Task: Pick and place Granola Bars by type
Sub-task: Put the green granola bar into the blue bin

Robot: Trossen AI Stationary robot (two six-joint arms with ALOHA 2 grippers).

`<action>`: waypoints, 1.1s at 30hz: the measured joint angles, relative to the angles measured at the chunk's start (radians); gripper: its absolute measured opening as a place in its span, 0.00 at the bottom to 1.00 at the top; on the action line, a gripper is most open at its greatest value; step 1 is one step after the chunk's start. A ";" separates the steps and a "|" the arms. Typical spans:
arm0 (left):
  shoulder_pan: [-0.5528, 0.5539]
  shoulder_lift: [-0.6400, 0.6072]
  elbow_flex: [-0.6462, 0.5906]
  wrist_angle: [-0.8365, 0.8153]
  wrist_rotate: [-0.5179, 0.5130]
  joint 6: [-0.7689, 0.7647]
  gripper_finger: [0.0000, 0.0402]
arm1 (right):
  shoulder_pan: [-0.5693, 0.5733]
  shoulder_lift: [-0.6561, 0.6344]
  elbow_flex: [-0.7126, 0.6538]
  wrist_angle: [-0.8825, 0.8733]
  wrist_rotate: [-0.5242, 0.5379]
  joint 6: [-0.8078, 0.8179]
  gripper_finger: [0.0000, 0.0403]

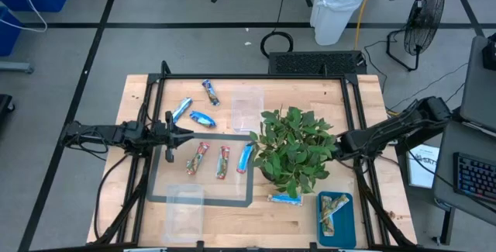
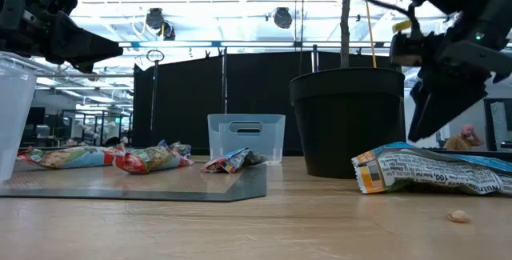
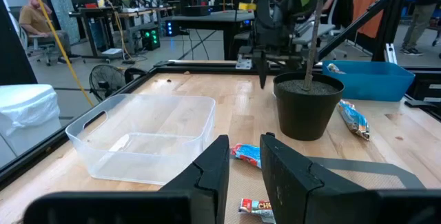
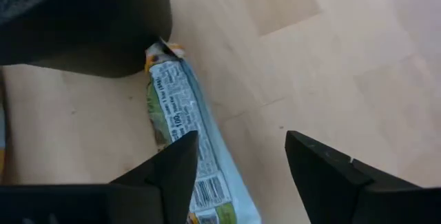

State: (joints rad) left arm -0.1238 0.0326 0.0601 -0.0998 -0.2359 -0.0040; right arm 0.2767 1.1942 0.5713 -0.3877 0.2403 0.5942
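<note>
Your right gripper [image 4: 241, 162] hangs open over the blue granola bar [image 4: 180, 151], probably light, crinkly and slippery, so pinch across its narrow middle.

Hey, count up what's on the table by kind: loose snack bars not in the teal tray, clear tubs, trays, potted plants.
Loose snack bars: 7
Clear tubs: 2
Teal tray: 1
Potted plant: 1
Total: 11

Two dark arms
Matte black jointed links; each hand [image 3: 242, 176] [image 4: 241, 165] ends in two flat, angular black fingers.
</note>
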 joint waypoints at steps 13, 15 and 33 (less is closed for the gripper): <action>0.000 0.000 0.000 0.000 0.000 0.000 0.22 | -0.003 0.121 0.000 0.025 -0.036 0.022 0.56; 0.000 0.000 0.000 0.000 0.000 0.000 0.22 | -0.003 0.121 0.000 0.024 -0.044 0.026 0.55; 0.000 0.000 0.000 0.000 0.000 0.000 0.22 | -0.003 0.121 0.001 0.017 -0.117 0.049 0.20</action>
State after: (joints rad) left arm -0.1238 0.0326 0.0600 -0.1001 -0.2359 -0.0040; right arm 0.2741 1.3148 0.5720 -0.3706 0.1238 0.6430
